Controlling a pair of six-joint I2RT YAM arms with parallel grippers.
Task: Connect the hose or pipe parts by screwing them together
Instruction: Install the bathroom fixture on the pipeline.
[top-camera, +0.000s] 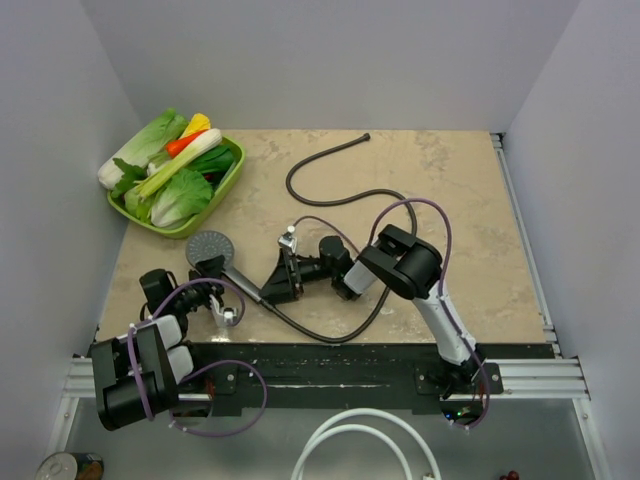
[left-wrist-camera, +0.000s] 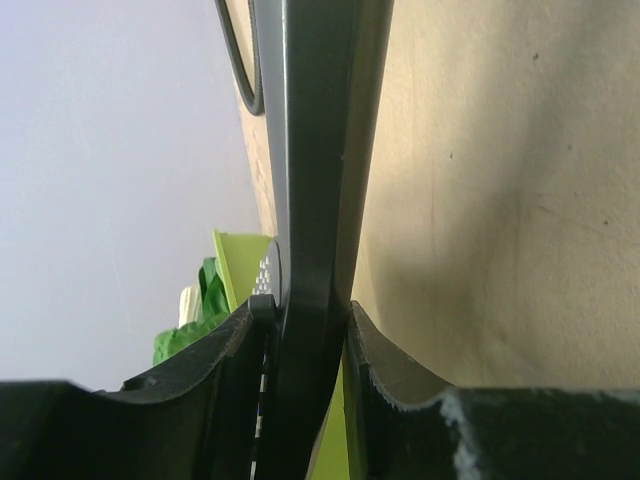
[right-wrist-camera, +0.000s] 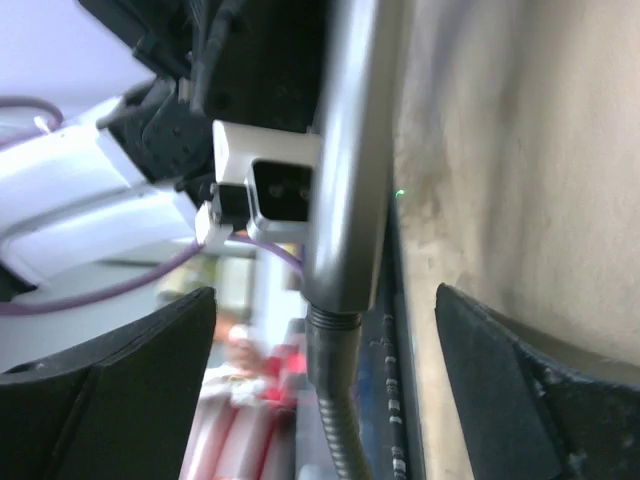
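The round grey shower-head disc (top-camera: 208, 246) lies near the table's front left, its handle (top-camera: 243, 280) slanting down to the right. My left gripper (top-camera: 220, 274) is shut on that dark handle (left-wrist-camera: 315, 200), which fills the gap between its fingers. The dark-brown hose (top-camera: 335, 336) meets the handle's end, loops right and back, and ends at the far middle. In the right wrist view the hose's ribbed end (right-wrist-camera: 335, 410) sits in the grey handle end (right-wrist-camera: 350, 200). My right gripper (right-wrist-camera: 325, 385) straddles that joint with its fingers (right-wrist-camera: 520, 390) wide apart, touching neither; it is open.
A green tray (top-camera: 232, 180) of vegetables stands at the back left, close to the shower head. A thick white tube (top-camera: 350, 438) loops below the table's front edge. Purple cables arch over both arms. Walls close in on three sides.
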